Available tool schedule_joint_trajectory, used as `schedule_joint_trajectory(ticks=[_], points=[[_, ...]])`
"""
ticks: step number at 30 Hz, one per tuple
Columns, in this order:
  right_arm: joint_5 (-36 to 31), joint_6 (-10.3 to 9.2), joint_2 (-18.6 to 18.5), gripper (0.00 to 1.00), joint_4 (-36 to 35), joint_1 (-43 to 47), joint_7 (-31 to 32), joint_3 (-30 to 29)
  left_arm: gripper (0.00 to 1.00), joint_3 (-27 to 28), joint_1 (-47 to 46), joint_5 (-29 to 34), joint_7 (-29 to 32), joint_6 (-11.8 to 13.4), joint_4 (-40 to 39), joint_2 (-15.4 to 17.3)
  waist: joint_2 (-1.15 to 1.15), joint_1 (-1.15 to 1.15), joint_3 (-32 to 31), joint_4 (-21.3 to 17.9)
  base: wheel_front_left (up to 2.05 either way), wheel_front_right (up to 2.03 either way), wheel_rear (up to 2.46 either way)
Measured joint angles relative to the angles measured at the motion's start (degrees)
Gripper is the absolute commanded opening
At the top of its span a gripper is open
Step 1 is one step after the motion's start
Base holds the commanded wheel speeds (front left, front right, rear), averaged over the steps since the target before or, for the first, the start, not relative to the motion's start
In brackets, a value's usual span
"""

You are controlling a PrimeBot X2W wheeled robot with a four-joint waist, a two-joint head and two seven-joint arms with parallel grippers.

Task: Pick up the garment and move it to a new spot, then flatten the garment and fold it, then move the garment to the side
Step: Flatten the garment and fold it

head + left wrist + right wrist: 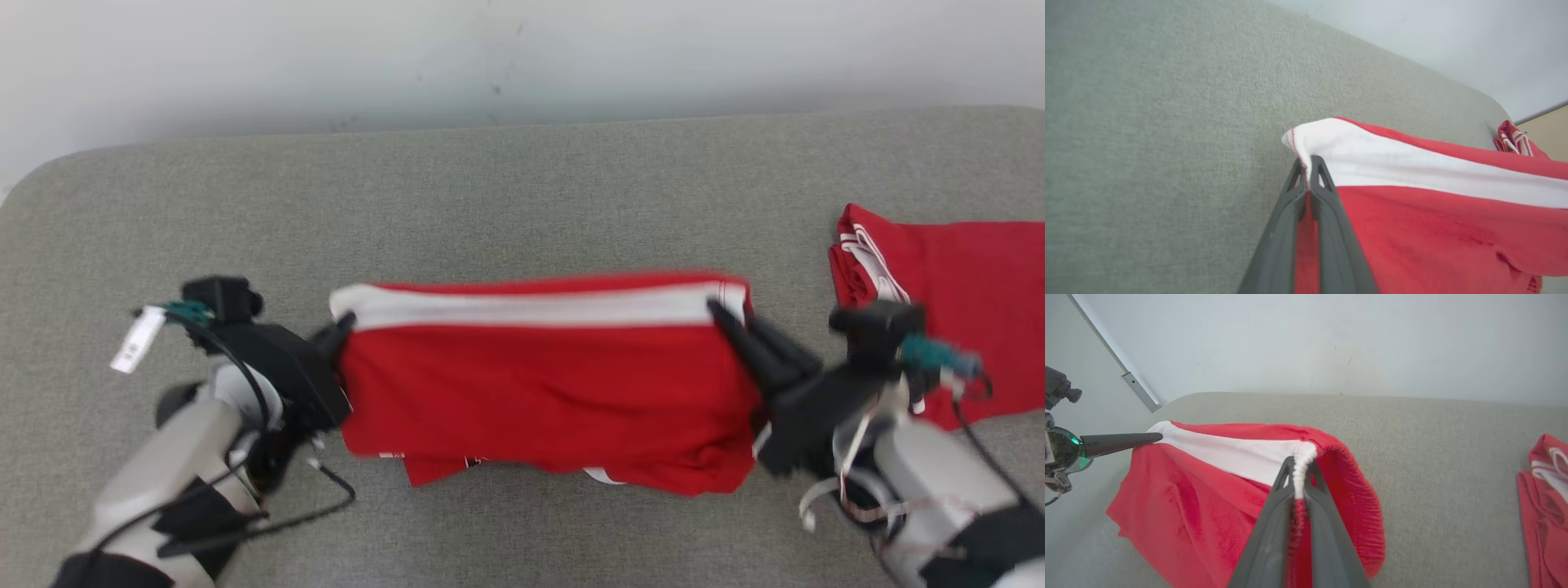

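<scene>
Nearest the robot, the left hand [341, 328] and the right hand [725, 314] each pinch one end of the garment [539, 384]. In the left wrist view the left hand [1306, 165] has its two dark fingers pressed together on the corner where the white band [531, 309] meets the red cloth. In the right wrist view the right hand [1300, 464] is clamped the same way on the bunched white edge at the other end.

The garment is stretched between them with the white band along its top. It hangs as a wide red sheet over the grey worktop [522, 196]. Whether its sagging lower hem touches the worktop I cannot tell.

Taking the red pile [963, 278] as the landmark, the garment's long axis runs straight away from the pile. The right hand is at the end near the pile but apart from it, and the left hand is at the end well away from it. Neither hand is closer to the garment than the other, since both already grip it.

The coming move probably turns on keeping that axis taut and level while the cloth goes down flat. I judge the open worktop on the side away from the pile to be the safer ground, so the two reds do not overlap.

Beyond the pile and the worktop's far edge stands a pale wall [522, 57].
</scene>
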Motion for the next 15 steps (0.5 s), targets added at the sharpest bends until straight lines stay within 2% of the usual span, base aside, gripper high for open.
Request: schedule_joint_trajectory(ticks=[5, 8, 12, 15], points=[[-2.03, 0.09, 1.27, 0.0, 2.29, -13.13, -0.19, -0.71, 0.0, 2.04, -6.38, 1.68, -5.73, 0.01, -0.43, 1.3, 0.0, 0.01, 0.08, 0.76, 0.0, 0.0, 0.0], [-2.71, 0.09, 1.6, 0.0, 3.76, -17.44, -1.75, -1.52, 0.0, 2.35, -8.94, 4.0, -10.14, 0.14, -1.82, 1.41, 0.0, 0.0, -0.13, 1.52, 0.0, 0.0, 0.0], [-2.69, 0.27, 2.46, 0.0, 5.99, -17.55, -3.59, -0.57, 0.0, 1.74, -6.52, 6.19, -15.41, 0.59, -4.78, 2.24, 0.0, 0.0, -1.08, 2.33, 0.0, 0.0, 0.0], [-2.45, 0.49, 2.36, 0.0, 6.13, -13.19, -4.19, 0.98, 0.0, 0.43, 1.05, 6.68, -16.4, 0.84, -7.5, 2.6, 0.0, 0.0, -2.17, 2.65, 0.0, 0.0, 0.0]])
